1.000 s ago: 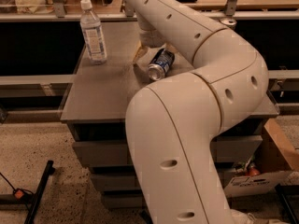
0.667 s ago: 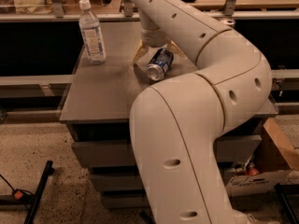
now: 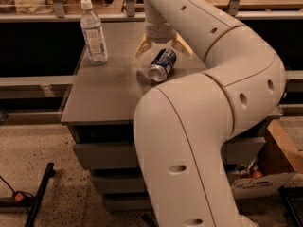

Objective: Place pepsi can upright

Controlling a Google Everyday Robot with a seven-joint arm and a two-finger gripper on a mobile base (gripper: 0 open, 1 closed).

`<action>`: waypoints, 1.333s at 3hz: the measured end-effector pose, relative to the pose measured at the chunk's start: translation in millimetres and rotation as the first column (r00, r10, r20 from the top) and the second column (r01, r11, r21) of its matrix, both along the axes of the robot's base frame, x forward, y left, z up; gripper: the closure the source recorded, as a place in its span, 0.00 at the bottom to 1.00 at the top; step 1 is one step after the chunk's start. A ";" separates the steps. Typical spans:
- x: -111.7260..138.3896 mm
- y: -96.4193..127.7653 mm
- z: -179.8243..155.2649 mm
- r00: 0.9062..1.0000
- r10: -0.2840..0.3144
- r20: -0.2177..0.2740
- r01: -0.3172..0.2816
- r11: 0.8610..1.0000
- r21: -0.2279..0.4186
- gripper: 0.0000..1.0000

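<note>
One high view, looking down and forward past my own arm onto the worktop.

The camera sits above and behind my arm, so near that the bent elbow and the thick link below it fill the centre and right of the frame and hide the right side of the worktop. It faces forward and steeply down: the speckled floor shows at lower left and the worktop's far edge lies near the top. My end effector is seen from behind at the far middle, fingers spread, just over the pepsi can, which lies on its side with a silver end turned toward the lens.
</note>
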State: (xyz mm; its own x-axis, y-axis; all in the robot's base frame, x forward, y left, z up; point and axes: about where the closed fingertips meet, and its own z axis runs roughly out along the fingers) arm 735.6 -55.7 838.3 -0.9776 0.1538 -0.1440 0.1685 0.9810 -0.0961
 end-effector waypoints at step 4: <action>4.1 -7.1 -10.7 0.997 -0.066 -0.029 0.068 0.995 0.070 0.88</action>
State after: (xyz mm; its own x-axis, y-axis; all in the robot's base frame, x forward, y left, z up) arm 739.7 -62.8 827.6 -0.9680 0.2281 -0.1045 0.2325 0.9721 -0.0315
